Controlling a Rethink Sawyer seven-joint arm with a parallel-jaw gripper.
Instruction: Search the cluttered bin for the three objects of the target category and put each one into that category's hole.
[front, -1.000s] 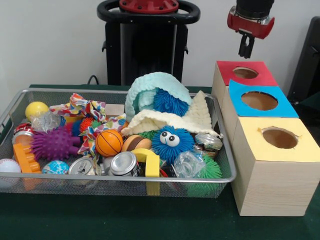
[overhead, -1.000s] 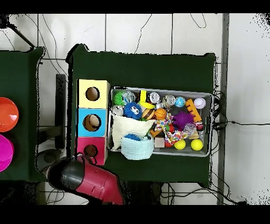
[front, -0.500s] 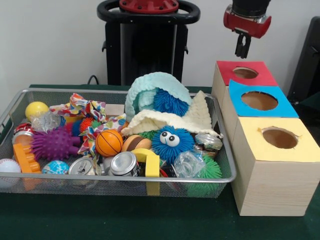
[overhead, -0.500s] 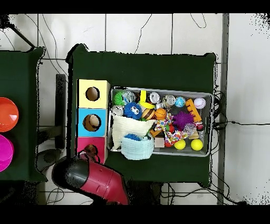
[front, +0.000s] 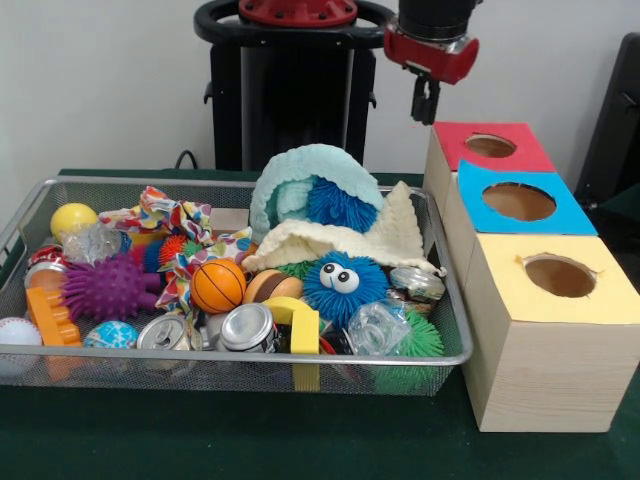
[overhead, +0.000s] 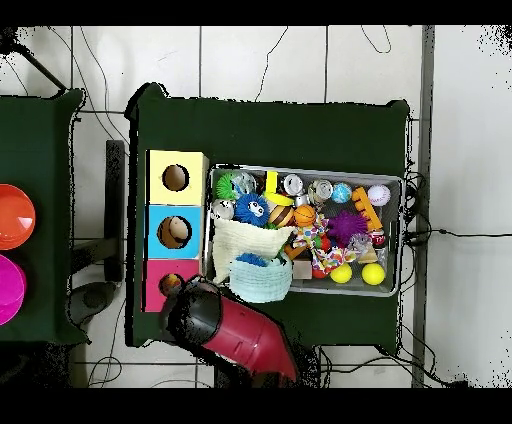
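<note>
My gripper (front: 426, 103) hangs high in the front view, just left of the red-topped box (front: 490, 147), above the gap between that box and the wire bin (front: 250, 355). Its fingers are pressed together and hold nothing. The bin is packed with a yellow ball (front: 73, 220), a small basketball (front: 217, 286), a white ball (front: 18, 333), a purple spiky ball (front: 108, 288), two cans (front: 247, 327), a blue furry toy with eyes (front: 343, 285) and cream and mint cloths (front: 310, 180). From overhead, the red arm (overhead: 225, 330) covers the gripper and part of the red box (overhead: 156, 283).
Three wooden boxes with round holes stand in a row beside the bin: red, blue (front: 520, 203) and yellow (front: 560, 275). From overhead, orange and pink discs (overhead: 12, 215) lie on a separate table at the left edge. A black pedestal (front: 290, 90) rises behind the bin.
The gripper has swung left in the front view, from above the red box's hole to a spot off its left edge, nearer the bin. The bin's contents have not moved.
</note>
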